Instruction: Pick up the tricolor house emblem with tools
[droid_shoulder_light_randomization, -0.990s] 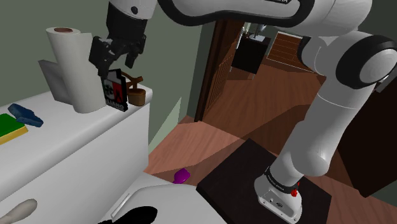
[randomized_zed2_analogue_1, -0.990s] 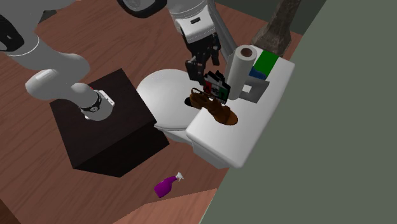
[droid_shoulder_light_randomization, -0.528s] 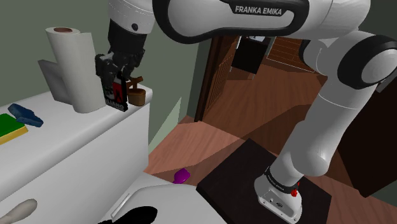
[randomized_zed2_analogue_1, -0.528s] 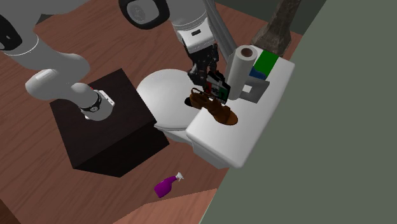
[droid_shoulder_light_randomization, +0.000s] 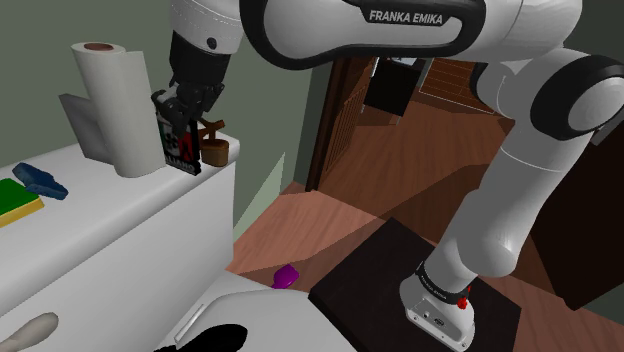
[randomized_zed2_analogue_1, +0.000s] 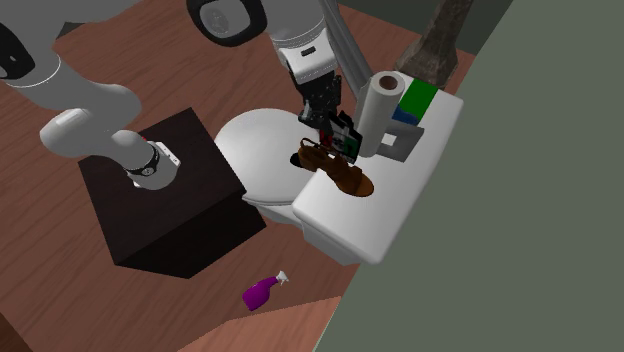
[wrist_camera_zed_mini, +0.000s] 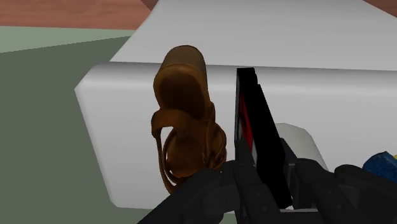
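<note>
Black gripper (droid_shoulder_light_randomization: 181, 113) grasping upright emblem (droid_shoulder_light_randomization: 182, 152), white toilet tank (droid_shoulder_light_randomization: 130, 215), grey-green wall (droid_shoulder_light_randomization: 270, 90), wooden floor (droid_shoulder_light_randomization: 400, 170)

White arm (droid_shoulder_light_randomization: 515, 190), dark joints, FRANKA EMIKA lettering (droid_shoulder_light_randomization: 413, 15).

end effector (droid_shoulder_light_randomization: 181, 116) lowered onto house emblem (droid_shoulder_light_randomization: 181, 149), fingers (wrist_camera_zed_mini: 312, 181) drawn in against its sides

The house emblem (droid_shoulder_light_randomization: 181, 148) is a thin flat plate with a smooth, matt black edge. At its three o'clock in the shoulder view, the brown sandal (droid_shoulder_light_randomization: 213, 140) looks leathery with a soft sheen. At nine o'clock, the paper towel roll (droid_shoulder_light_randomization: 112, 105) is matt white. The toilet tank (droid_shoulder_light_randomization: 150, 230) is smooth white, and the floor (droid_shoulder_light_randomization: 400, 170) is wood planking.
</note>
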